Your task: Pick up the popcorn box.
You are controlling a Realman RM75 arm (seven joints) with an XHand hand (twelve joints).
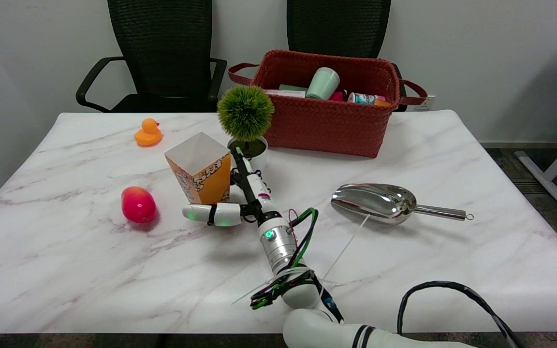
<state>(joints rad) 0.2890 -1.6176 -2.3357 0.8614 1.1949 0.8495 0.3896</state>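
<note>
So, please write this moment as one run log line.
right hand: open beside popcorn box | box: upright on table | lifted: no

Popcorn box [200,168]: orange-and-white printed carton, open-topped, empty inside, standing upright and slightly tilted on the table's left-centre, toward the far side, sitting undamaged.

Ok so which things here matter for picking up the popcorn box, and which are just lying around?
Job: popcorn box; right hand, open beside it.

Lying about: rubber duck, mango toy, potted plant, metal scoop, red basket.
</note>
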